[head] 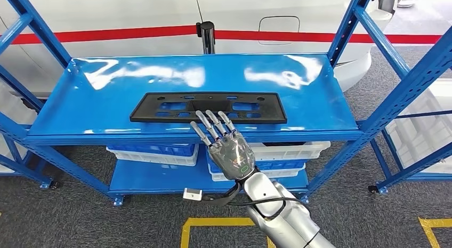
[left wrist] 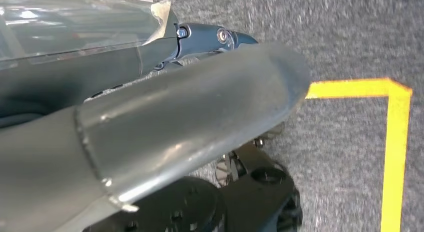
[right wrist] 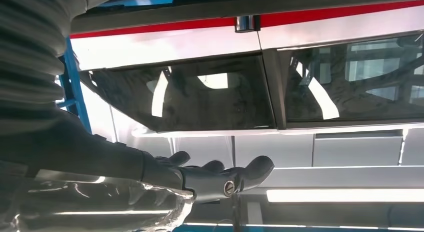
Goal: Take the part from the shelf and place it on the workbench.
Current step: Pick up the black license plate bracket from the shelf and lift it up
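part, a flat black panel, lies lengthwise on the blue shelf, near its front edge. right hand hovers at that edge, fingers straight and apart, tips over the part's near side, holding nothing. left hand's state cannot be told.

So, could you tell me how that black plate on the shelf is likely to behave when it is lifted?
The plate looks thin, flat and full of cut-outs, so probably light and rigid. It is long, so held at one spot it may tilt. The shelf is glossy, so a push would likely slide it.
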